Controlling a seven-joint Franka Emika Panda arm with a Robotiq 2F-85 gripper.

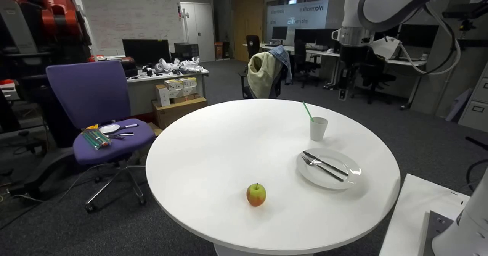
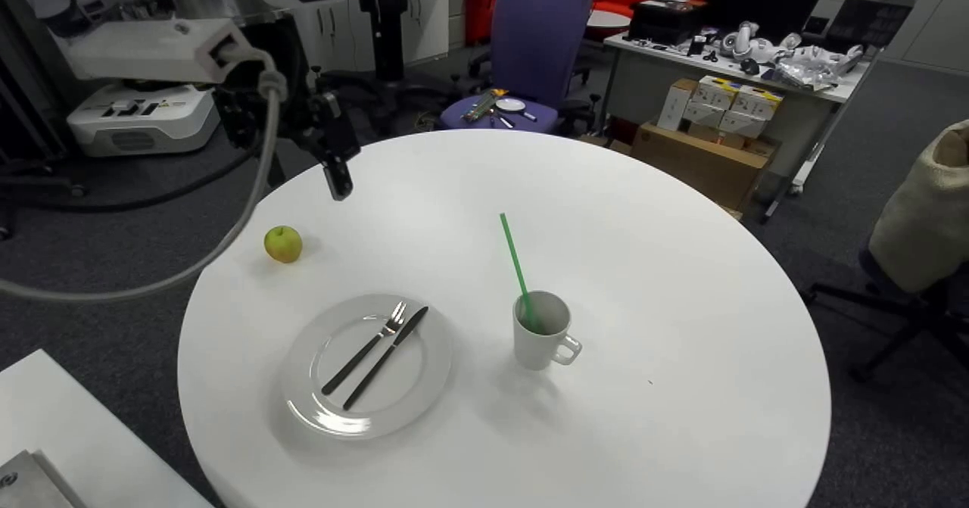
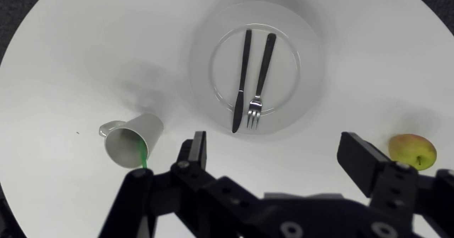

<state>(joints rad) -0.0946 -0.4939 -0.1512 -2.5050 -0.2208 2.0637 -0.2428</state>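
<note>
round white worktop (image 1: 221, 141) on grey carpet (image 1: 225, 81). high over it, the pincer (image 3: 275, 153), jaws spread wide, well apart from the things below. on the worktop: plate (image 3: 308, 67), bearing knife (image 3: 244, 64) and fork (image 3: 265, 66) side by side; mug (image 2: 534, 349), upright, with a green straw (image 2: 513, 258) leaning in it; apple (image 2: 283, 244), near the plate, well apart from the mug.

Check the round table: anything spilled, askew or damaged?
Only a tiny dark speck stands out against the white tabletop, on the handle side of the mug; too small to identify. Mug upright, knife and fork on the dinner plate, no visible spill or breakage.
</note>
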